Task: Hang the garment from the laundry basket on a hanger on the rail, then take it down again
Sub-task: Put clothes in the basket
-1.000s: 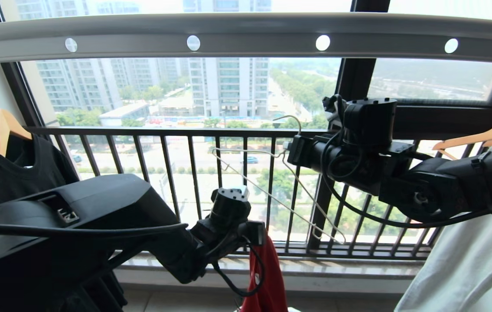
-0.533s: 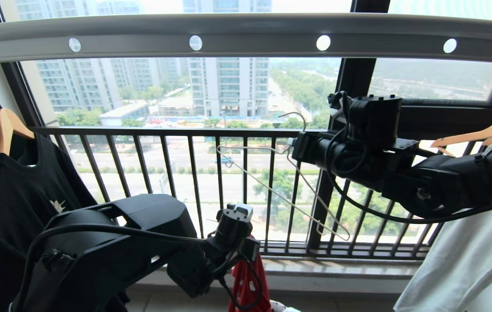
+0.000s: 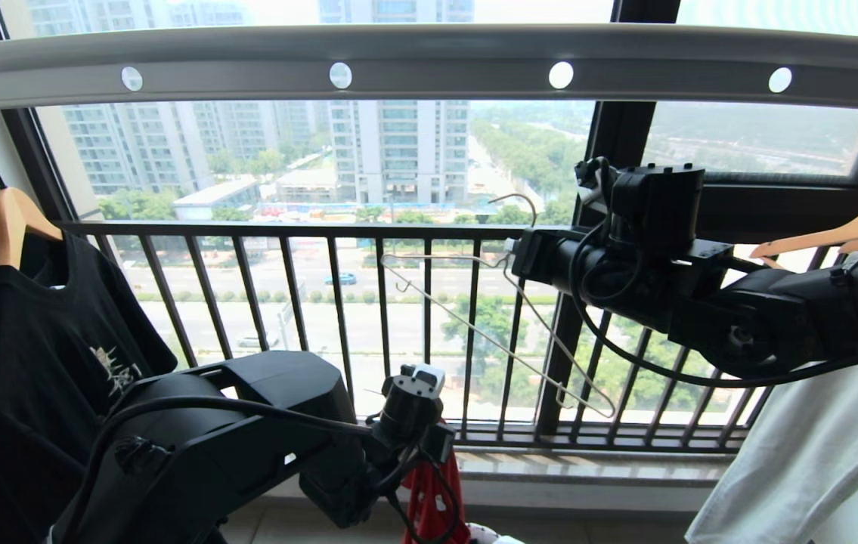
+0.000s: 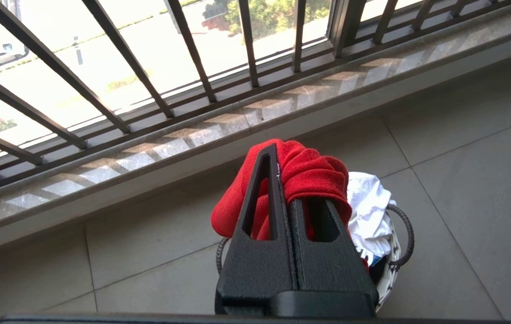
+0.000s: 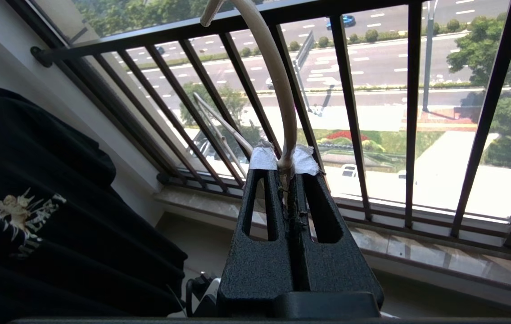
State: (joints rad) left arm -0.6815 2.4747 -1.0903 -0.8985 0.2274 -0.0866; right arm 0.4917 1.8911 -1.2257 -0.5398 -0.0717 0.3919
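The red garment [image 4: 314, 173] is bunched over my left gripper [image 4: 283, 173], which is shut on it low down, just above the laundry basket [image 4: 397, 252] on the floor. White cloth fills the basket. In the head view the garment [image 3: 429, 502] hangs below that gripper [image 3: 436, 446]. My right gripper [image 5: 284, 164] is shut on the neck of the thin white wire hanger [image 5: 280, 90], held at mid height in front of the window. The hanger [image 3: 489, 332] slants down from the gripper [image 3: 513, 255], well below the grey rail [image 3: 429, 49] with its round holes.
A black T-shirt [image 3: 43, 332] hangs on a wooden hanger at the left. At the right, a white garment [image 3: 822, 461] hangs below another wooden hanger [image 3: 844, 230]. The dark barred window railing [image 3: 285, 302] and stone sill [image 4: 183, 139] lie straight ahead.
My left arm has sunk, taking the red garment lower toward the basket and uncovering more of the black shirt. The right gripper and hanger have drifted slightly right.
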